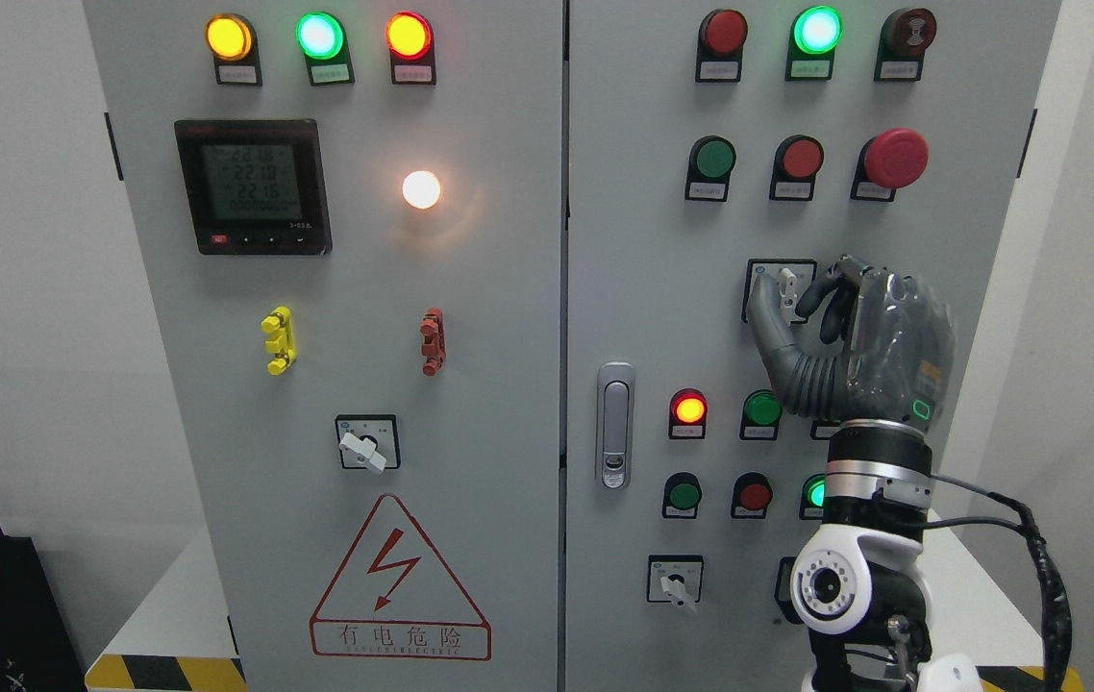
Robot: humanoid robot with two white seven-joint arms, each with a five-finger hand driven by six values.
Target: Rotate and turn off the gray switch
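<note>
The gray rotary switch (785,285) sits in a black-framed plate on the right cabinet door, its pale knob standing roughly upright. My right hand (783,306) reaches up from the lower right and closes around the knob. The thumb (766,332) lies on the knob's left and the curled index finger (814,296) on its right, pinching it. The fingers hide the lower right edge of the plate. My left arm is out of view.
Similar rotary switches sit at lower left (366,444) and lower right (675,580), both pointing down-right. A red mushroom button (896,158), lit lamps and push buttons surround the hand. A door handle (615,425) lies left of the forearm (869,538).
</note>
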